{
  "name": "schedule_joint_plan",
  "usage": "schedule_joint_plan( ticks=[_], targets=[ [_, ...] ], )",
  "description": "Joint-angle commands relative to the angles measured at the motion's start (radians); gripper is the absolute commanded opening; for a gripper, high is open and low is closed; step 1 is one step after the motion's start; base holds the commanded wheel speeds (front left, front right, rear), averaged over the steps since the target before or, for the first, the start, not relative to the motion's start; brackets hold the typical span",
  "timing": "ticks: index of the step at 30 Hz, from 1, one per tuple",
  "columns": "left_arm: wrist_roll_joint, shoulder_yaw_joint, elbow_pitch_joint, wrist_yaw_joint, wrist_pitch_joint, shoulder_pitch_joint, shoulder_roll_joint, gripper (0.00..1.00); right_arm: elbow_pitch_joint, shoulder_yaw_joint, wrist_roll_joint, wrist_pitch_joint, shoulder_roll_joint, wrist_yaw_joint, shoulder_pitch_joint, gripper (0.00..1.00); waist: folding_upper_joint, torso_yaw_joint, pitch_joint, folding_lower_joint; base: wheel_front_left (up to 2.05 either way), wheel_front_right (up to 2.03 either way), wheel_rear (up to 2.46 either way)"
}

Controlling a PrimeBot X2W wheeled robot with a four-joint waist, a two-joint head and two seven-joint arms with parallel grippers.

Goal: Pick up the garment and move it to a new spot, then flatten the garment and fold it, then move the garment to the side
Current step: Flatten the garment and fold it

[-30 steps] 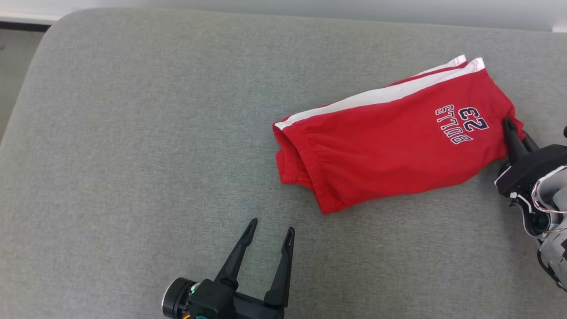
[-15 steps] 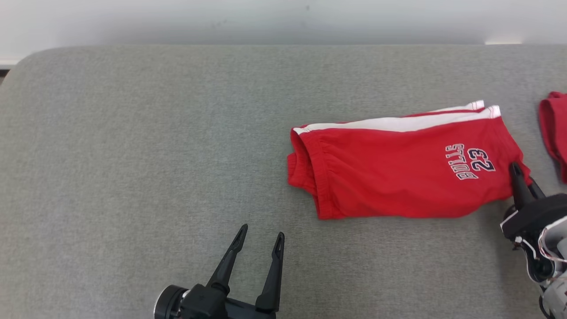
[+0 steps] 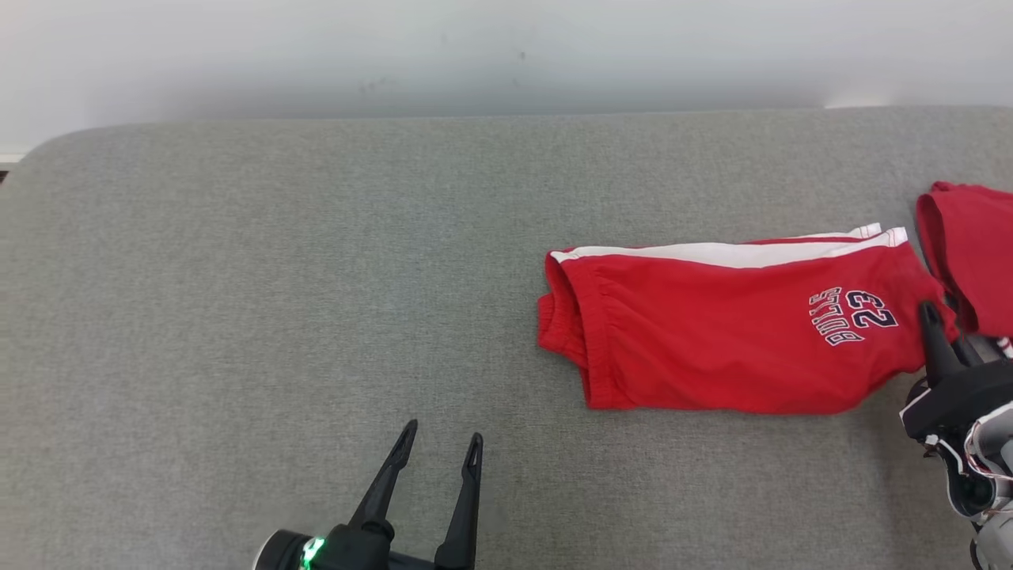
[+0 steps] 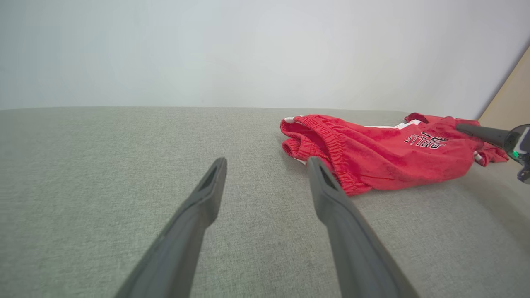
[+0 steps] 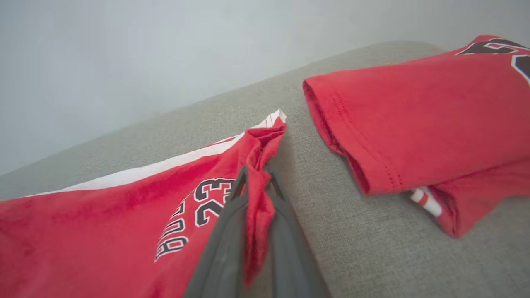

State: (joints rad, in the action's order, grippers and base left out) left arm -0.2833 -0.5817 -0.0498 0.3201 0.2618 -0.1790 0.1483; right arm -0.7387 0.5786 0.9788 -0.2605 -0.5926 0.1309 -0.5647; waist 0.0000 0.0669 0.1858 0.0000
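On cushion (image 3: pixel 237 277), at 3 o'clock: garment (image 3: pixel 712 340). Just beside, at its 2 o'clock: second garment (image 3: pixel 969 253). On its 3 o'clock edge: right gripper (image 3: pixel 934 317). At its 8 o'clock: left gripper (image 3: pixel 442 435).
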Motion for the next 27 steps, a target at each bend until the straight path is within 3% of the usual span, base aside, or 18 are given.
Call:
schedule_joint_plan(
  ticks=[1,16,27],
  targets=[
    [0.001,0.004,0.002,0.006,0.004,0.026,0.005,1.0,0.009,0.003,-0.017,-0.004,0.001,0.0,-0.004,0.0,0.0,0.018,-0.015,0.0,0.0,0.0,0.0],
    [-0.01,0.036,-0.004,0.025,0.004,0.097,0.024,1.0,0.132,0.1,-0.135,-0.003,0.05,0.0,-0.067,0.0,0.0,0.12,-0.087,0.0,0.0,0.0,0.0],
    [-0.018,0.04,0.003,0.018,0.004,0.123,0.027,1.0,0.156,0.289,-0.144,0.0,0.13,0.0,-0.098,0.0,0.0,0.185,-0.112,0.0,0.0,0.0,0.0]
  ],
)
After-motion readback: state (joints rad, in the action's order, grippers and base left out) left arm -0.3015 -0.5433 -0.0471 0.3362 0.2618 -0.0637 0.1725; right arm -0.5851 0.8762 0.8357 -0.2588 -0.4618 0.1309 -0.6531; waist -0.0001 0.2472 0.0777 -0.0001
